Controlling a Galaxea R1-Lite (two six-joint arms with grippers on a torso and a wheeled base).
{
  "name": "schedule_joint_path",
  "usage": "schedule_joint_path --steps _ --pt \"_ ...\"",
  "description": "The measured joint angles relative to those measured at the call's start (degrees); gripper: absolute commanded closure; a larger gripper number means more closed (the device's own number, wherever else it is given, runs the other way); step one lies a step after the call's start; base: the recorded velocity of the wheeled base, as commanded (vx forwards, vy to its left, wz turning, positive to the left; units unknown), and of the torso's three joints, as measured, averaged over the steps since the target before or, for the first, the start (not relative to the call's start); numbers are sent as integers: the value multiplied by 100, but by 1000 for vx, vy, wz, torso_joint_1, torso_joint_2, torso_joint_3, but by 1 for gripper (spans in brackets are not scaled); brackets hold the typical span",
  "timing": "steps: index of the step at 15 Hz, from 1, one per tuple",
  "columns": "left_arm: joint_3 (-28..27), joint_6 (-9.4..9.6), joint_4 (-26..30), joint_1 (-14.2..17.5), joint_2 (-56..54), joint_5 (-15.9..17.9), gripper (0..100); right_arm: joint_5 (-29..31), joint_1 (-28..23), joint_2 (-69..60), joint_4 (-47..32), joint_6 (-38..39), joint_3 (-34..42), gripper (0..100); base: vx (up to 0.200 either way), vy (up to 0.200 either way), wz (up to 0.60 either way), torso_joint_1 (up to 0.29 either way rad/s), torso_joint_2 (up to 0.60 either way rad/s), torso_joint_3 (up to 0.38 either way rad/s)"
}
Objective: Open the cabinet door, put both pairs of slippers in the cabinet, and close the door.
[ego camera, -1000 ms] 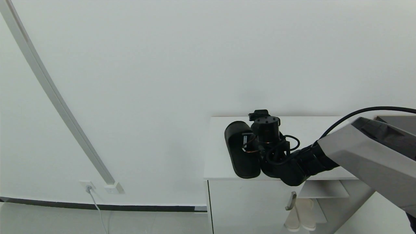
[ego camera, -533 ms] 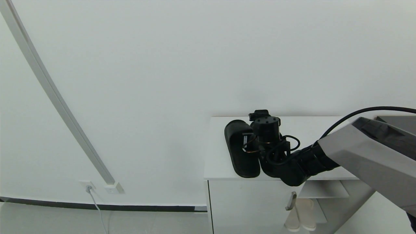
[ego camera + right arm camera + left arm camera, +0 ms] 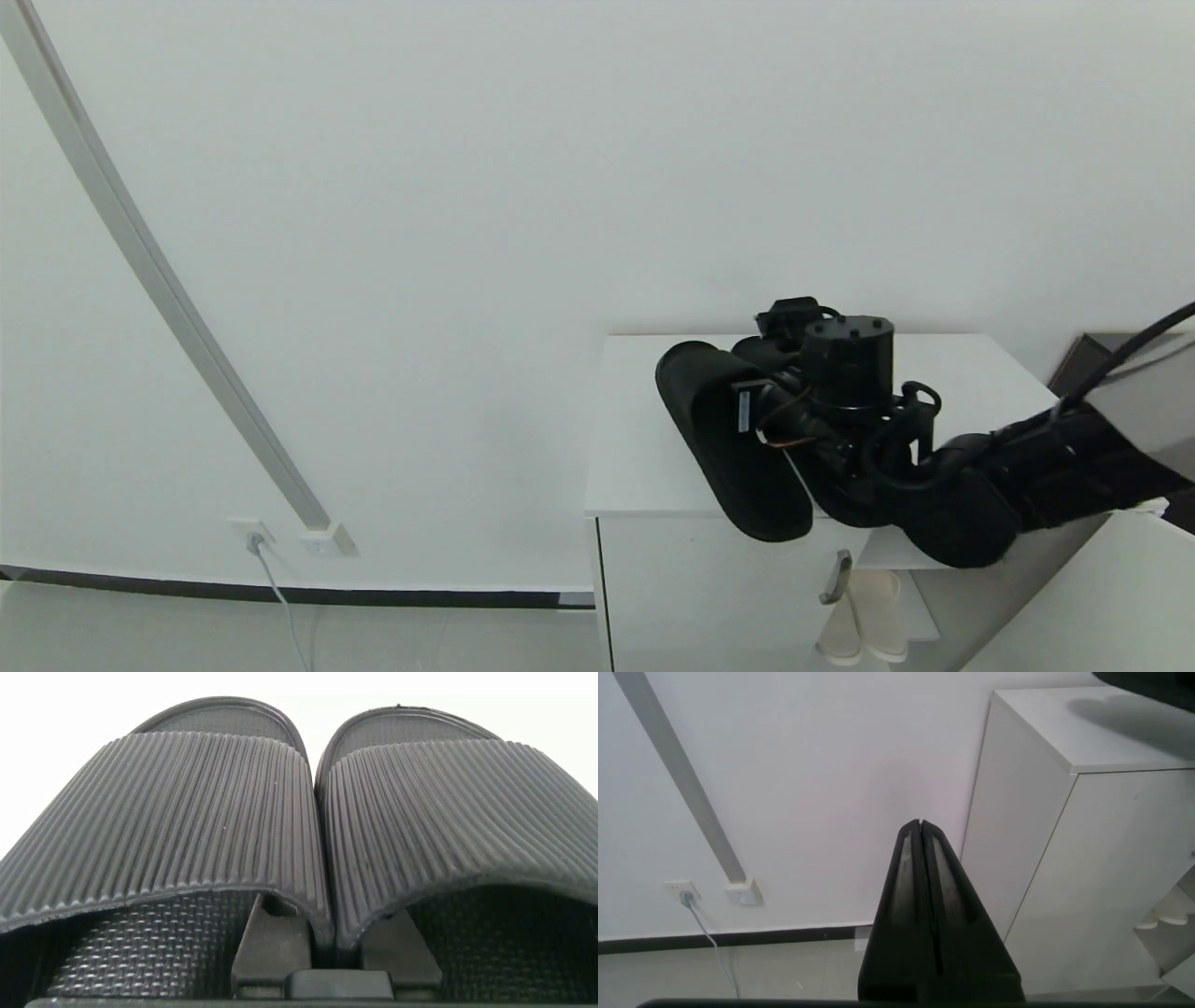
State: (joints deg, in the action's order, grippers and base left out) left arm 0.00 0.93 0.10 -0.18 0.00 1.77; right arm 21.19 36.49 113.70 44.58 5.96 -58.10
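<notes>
Wall strip: a pale strip [image 3: 159, 271] is running diagonally down the left of the head view to a socket [image 3: 250, 537] at the lower left, with a cord hanging from it.
Left gripper: the left gripper [image 3: 921, 859] is hanging in the centre of the left wrist view, its jaws pressed together on nothing and the cabinet standing to its right.
Cabinet: the white cabinet [image 3: 653, 597] is standing right of centre against the wall. The panel carrying the handle [image 3: 836, 575] is sitting shut, and the part to its right is showing an open shelf [image 3: 920, 546].
Black slippers: the black slippers [image 3: 738, 448] are hanging side by side over the front edge of the cabinet's top surface [image 3: 635, 439], one end overhanging it.
Right gripper: the right gripper [image 3: 329, 952] is coming in from the right edge. Its jaws are pinching the adjoining inner walls of both shoes under the ribbed straps, one jaw in each shoe.
Pale slippers: the pale slippers [image 3: 864, 625] are standing inside the cabinet at the bottom, right of centre.
Stage: the first pair appears stowed and the second is likely being carried toward the opening.
Risk: with only thin, flexible walls being clamped, one shoe could be slipping free during lowering. The overhanging end could also be catching the top's edge or the shut panel and twisting the pair out of the grip.
</notes>
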Motion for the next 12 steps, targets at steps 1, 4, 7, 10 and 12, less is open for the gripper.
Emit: schedule_joint_path --steps 1,4,7,10,12 --pt "0 2 1 -2 0 4 100 -99 48 -271 -5 -6 339 100 0 0 0 0 0 0" --pt "0 5 1 -6 0 4 100 -368 343 -1204 -57 -17 1412 100 0 0 0 0 0 0" --pt "0 -2 4 -6 0 4 100 -419 625 -1759 -312 -9 1744 100 0 0 0 0 0 0" --pt "0 -4 1 -4 0 4 100 -412 711 -1891 -321 -6 1797 100 0 0 0 0 0 0" --pt "0 -4 1 0 0 4 100 -401 725 -1899 -315 -6 1801 100 0 0 0 0 0 0"
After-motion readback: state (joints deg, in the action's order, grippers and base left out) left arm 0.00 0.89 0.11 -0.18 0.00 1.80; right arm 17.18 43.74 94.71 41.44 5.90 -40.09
